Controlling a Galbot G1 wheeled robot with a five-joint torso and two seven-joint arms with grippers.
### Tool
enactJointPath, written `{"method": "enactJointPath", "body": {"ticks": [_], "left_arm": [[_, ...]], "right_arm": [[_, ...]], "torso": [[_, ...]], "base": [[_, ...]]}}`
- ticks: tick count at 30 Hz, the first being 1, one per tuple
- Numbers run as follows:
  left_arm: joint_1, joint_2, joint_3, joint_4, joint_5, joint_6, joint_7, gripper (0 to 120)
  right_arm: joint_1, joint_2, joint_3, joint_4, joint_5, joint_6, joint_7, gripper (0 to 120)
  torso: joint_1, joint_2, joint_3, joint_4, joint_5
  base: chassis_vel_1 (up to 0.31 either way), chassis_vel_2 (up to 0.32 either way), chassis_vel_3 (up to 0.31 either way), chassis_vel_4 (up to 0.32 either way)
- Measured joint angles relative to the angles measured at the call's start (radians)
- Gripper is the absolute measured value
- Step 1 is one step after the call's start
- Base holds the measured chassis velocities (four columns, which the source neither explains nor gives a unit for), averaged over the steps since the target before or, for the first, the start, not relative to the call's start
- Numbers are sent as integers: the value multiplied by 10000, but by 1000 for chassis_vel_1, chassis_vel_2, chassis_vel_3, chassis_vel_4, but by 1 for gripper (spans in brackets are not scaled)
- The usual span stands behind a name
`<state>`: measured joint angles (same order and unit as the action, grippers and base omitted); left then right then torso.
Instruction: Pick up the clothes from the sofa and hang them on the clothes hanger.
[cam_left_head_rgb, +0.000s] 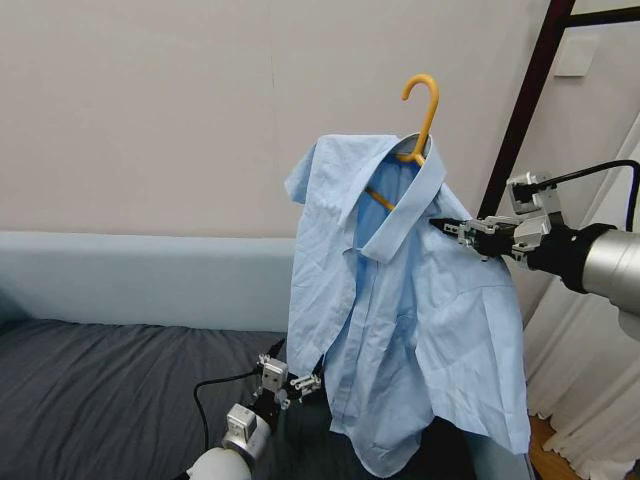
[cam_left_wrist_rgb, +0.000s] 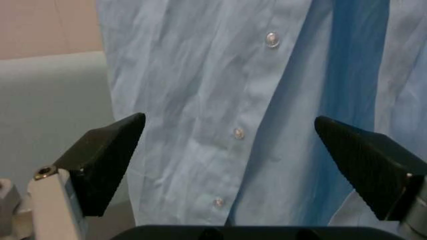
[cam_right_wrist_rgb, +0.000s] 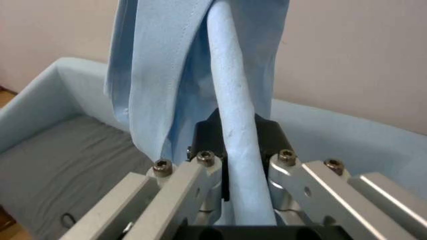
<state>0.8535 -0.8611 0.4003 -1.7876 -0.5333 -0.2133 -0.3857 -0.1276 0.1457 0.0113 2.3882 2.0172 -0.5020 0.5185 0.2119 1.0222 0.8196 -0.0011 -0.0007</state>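
Observation:
A light blue button shirt (cam_left_head_rgb: 400, 330) hangs in the air on an orange hanger (cam_left_head_rgb: 425, 105), its hook pointing up and free. My right gripper (cam_left_head_rgb: 445, 226) is shut on the shirt's shoulder by the collar. In the right wrist view a fold of the shirt (cam_right_wrist_rgb: 233, 110) is pinched between the black pads (cam_right_wrist_rgb: 268, 136) of that gripper (cam_right_wrist_rgb: 239, 150). My left gripper (cam_left_head_rgb: 295, 385) is low, beside the shirt's lower front edge. In the left wrist view it (cam_left_wrist_rgb: 228, 120) stands open, with the shirt's button placket (cam_left_wrist_rgb: 233, 100) just beyond its fingertips, untouched.
The sofa's dark grey seat (cam_left_head_rgb: 100, 390) and pale blue backrest (cam_left_head_rgb: 130, 275) lie below and to the left. A dark slanted rack post (cam_left_head_rgb: 525, 110) rises behind my right arm. White curtains (cam_left_head_rgb: 580, 390) hang at the far right.

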Motion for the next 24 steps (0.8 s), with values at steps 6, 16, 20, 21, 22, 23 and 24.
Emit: {"method": "enactJointPath", "body": {"ticks": [6, 16, 20, 21, 22, 23, 24], "left_arm": [[-1006, -674, 500, 783, 80, 4, 66, 94], [-482, -386, 383, -130, -64, -242, 145, 64], [507, 131, -502, -898, 63, -322, 125, 58], [973, 242, -1077, -1135, 146, -426, 132, 66], [1361, 294, -1566, -1321, 193, -520, 102, 67], [2119, 361, -2393, -1657, 259, -629, 11, 72], [2784, 382, -2965, -1928, 319, -670, -46, 77]], "right_arm": [[72, 0, 1, 157, 159, 47, 52, 7], [-472, -53, 124, -45, -251, 45, 114, 6], [-562, 28, 102, -217, -488, 35, 117, 6], [-565, 63, 75, -296, -566, 33, 155, 6], [-567, 82, 63, -359, -618, 30, 216, 6], [-573, 112, 56, -440, -689, 15, 364, 6], [-585, 137, 55, -498, -796, -3, 538, 6]], "torso": [[1, 0, 0, -6, 0], [1, 0, 1, 4, 4], [1, 0, 0, 0, -3], [1, 0, 0, -3, -1], [1, 0, 0, -1, -2], [1, 0, 0, -2, -2], [1, 1, -1, -2, -2]], "base": [[0, 0, 0, 0], [0, 0, 0, 0], [0, 0, 0, 0], [0, 0, 0, 0], [0, 0, 0, 0], [0, 0, 0, 0], [0, 0, 0, 0]]}}
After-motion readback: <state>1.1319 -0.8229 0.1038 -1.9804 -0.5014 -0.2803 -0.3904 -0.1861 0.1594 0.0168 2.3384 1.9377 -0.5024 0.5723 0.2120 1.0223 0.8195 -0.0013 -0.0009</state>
